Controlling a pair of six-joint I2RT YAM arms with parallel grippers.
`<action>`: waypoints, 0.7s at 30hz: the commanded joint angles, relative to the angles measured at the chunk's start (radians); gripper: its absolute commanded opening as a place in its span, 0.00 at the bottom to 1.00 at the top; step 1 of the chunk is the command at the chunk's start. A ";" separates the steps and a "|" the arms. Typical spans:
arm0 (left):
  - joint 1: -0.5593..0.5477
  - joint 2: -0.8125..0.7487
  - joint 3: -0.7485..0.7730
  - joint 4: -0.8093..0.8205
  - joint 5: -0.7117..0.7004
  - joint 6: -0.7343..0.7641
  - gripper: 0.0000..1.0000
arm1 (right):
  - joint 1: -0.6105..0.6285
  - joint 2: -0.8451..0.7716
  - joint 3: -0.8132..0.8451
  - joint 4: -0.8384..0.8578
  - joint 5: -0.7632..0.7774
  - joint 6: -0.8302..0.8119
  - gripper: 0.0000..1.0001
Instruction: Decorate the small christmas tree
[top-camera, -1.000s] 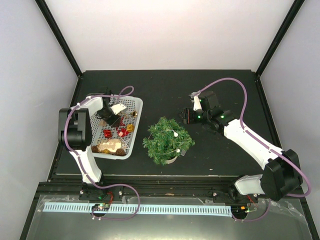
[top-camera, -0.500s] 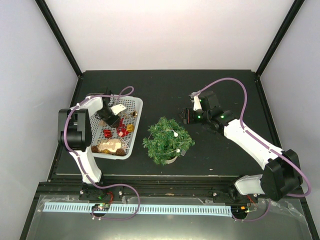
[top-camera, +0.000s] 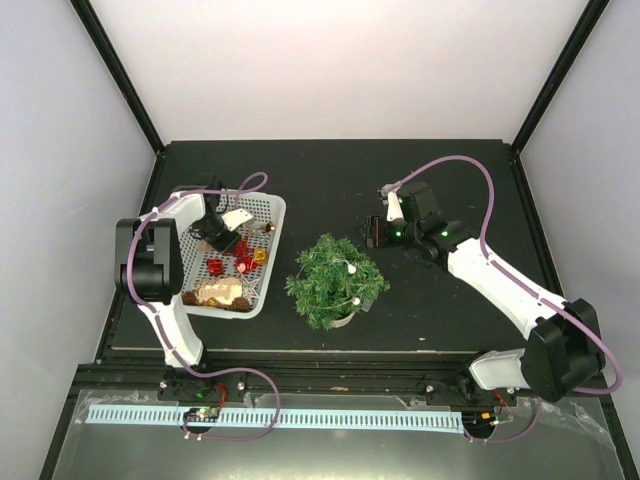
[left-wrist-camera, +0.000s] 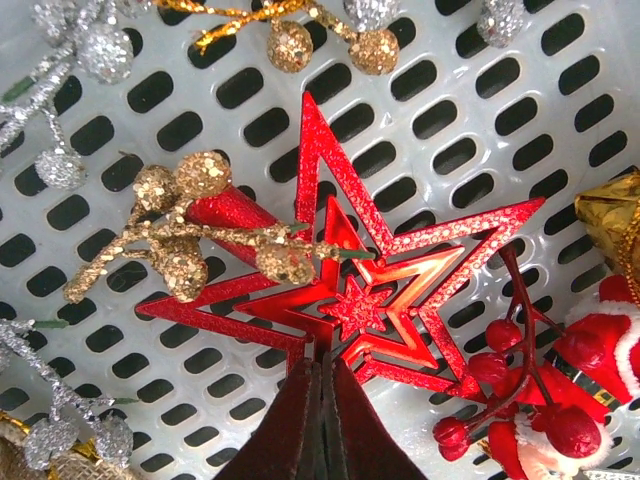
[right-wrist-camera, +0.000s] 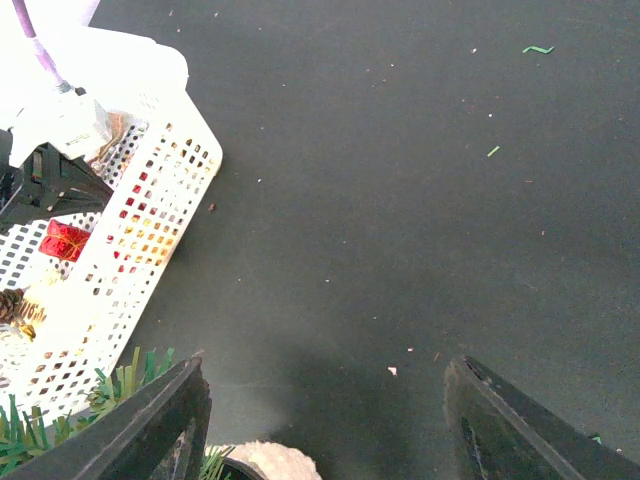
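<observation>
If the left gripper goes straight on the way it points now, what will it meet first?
Most likely the red star, lying in the basket directly ahead of the left gripper. Depth is unclear; the tips may already touch it.

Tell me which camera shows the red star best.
The left wrist view: the red star fills the frame, lying in the white basket. The top view shows only small red specks in the basket; the right wrist view shows a basket corner, no star visible.

The red star (left-wrist-camera: 365, 300) is glittery with a mirror-glossy centre, the white basket (left-wrist-camera: 430, 110) smooth plastic, the table (right-wrist-camera: 400, 180) matt black.
</observation>
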 joint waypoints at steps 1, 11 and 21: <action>0.005 -0.043 0.012 -0.022 0.032 -0.003 0.02 | -0.008 -0.018 -0.003 0.018 -0.005 -0.008 0.65; 0.028 -0.081 -0.011 -0.014 0.000 0.029 0.39 | -0.008 -0.019 -0.005 0.018 -0.009 -0.010 0.65; 0.051 -0.075 -0.072 -0.002 0.024 0.141 0.35 | -0.008 -0.018 -0.008 0.020 -0.014 -0.010 0.65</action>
